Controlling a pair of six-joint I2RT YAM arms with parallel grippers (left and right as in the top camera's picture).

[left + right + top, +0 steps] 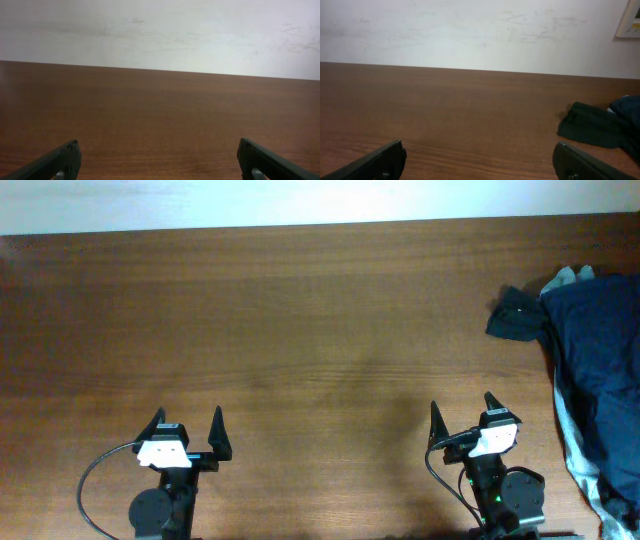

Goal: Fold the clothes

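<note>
My two pincers sit closest to me, raised over the near edge of the desk (300, 310). The left pincer (189, 418) is spread wide and holds nothing. The right pincer (461, 408) is spread wide too, and it is empty.

The pile of clothes (598, 370) is dark blue and all bunched up. Part of it runs out of my overhead view. A small dark cloth (515, 314) lies against the pile's left side. The right pincer is near the pile. The left pincer is well apart from it.

I think no folding is done yet, as nothing is laid flat. What is left is all of it: pull one piece out, spread it, fold it, then do the others.
</note>
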